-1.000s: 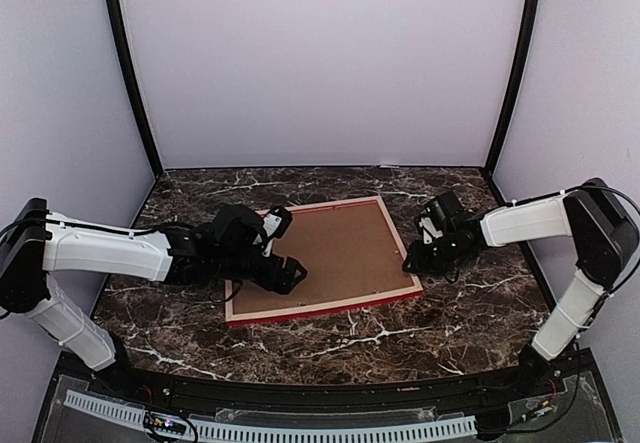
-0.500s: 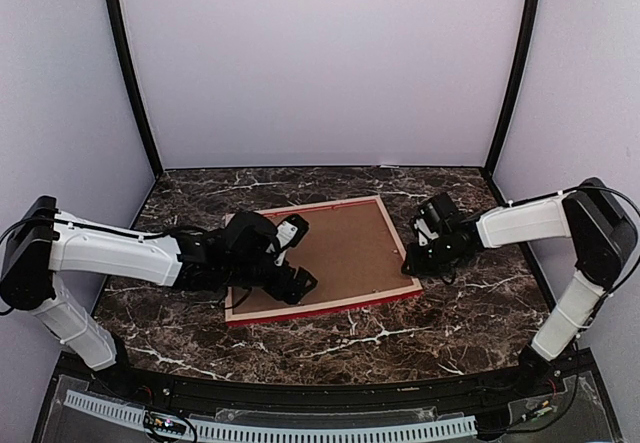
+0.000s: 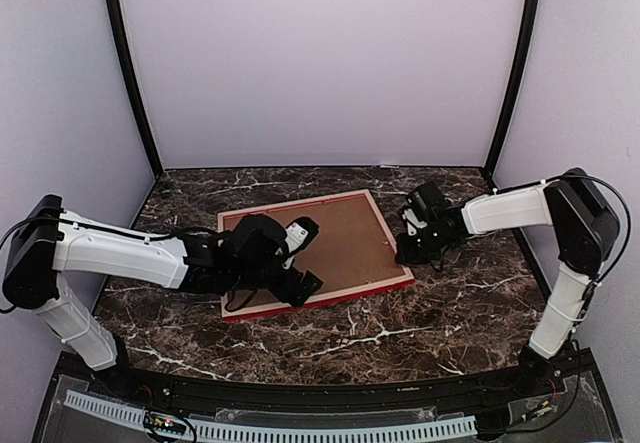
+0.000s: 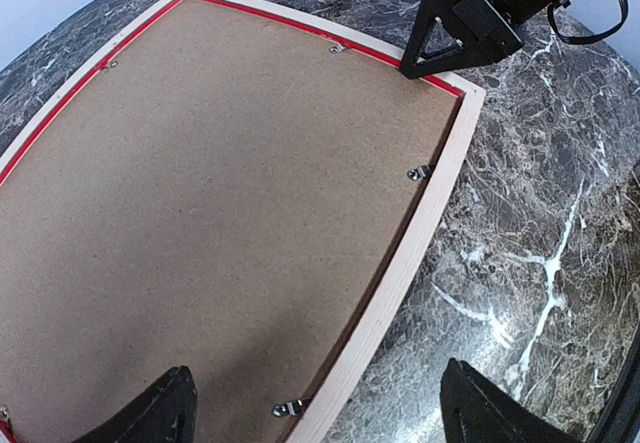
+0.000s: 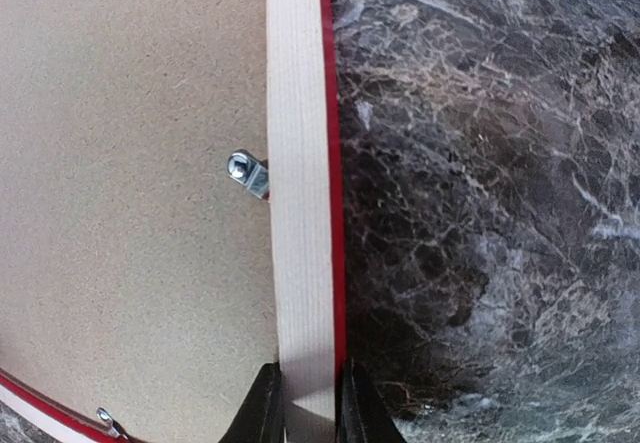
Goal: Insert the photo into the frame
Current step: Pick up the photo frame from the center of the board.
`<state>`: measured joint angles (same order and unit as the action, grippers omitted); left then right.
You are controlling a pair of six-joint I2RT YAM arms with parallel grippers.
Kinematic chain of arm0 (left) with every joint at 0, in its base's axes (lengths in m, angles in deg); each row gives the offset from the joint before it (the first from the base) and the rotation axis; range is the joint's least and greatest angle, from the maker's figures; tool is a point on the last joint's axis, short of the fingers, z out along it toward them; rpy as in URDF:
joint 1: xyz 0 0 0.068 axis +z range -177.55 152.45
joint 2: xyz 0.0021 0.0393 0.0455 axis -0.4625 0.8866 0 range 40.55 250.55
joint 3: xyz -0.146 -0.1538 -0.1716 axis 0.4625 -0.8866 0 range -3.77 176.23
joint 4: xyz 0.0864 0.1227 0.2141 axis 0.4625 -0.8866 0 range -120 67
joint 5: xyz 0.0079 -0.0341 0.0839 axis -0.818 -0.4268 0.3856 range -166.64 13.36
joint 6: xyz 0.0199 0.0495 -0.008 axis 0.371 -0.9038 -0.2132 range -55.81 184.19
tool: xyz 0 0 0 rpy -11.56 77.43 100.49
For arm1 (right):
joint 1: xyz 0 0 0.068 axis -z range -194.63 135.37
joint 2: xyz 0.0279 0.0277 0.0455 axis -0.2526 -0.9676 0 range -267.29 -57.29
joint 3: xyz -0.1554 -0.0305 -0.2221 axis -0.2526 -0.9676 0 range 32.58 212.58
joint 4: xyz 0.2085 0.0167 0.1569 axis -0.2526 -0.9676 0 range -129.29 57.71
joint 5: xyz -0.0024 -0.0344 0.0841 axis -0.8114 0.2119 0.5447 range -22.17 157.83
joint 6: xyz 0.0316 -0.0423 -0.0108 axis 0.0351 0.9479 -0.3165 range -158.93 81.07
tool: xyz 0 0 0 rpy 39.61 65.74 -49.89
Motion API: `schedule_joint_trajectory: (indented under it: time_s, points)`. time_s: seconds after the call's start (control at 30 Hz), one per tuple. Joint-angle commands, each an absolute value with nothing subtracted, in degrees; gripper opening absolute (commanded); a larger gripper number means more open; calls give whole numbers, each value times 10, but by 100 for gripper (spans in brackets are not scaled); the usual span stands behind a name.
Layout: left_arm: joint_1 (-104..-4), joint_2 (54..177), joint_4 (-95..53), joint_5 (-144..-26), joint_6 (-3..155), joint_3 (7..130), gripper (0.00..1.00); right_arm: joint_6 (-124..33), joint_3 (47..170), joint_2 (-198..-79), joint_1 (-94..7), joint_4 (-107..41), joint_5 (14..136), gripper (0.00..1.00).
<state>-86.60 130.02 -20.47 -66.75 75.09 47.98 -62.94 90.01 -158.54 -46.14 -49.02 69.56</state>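
Note:
The frame [image 3: 392, 249] lies face down on the marble table, pale wood back up, red edge showing along its sides. A plain brown backing board [image 3: 335, 248] fills it. The photo is hidden. My right gripper [image 3: 402, 250] is shut on the frame's right rail [image 5: 298, 163], one finger on each side of the rail, seen closely in the right wrist view [image 5: 305, 393]. My left gripper [image 3: 307, 256] hovers open over the frame's near edge. In the left wrist view its fingers [image 4: 315, 403] straddle the rail [image 4: 420, 238] without touching it.
Small metal clips [image 5: 247, 171] stick out from the inside of the rails over the backing board [image 4: 230, 193]. Dark marble tabletop [image 3: 470, 303] surrounds the frame. Light walls enclose the back and sides.
My right gripper has closed on the frame's right rail, and the frame has shifted slightly left and away. My left gripper has moved right over the frame's near edge.

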Motion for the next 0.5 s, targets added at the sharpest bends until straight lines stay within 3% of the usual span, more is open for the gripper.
schedule_joint_trajectory:
  time_s: [0.0,0.47]
  points:
    - [-877,1310,-207,-648,715,498,87,-616,928,-1612,-457,-505,710,1]
    - [-936,1365,-211,-573,622,518,89,-576,979,-1586,-445,-582,766,0]
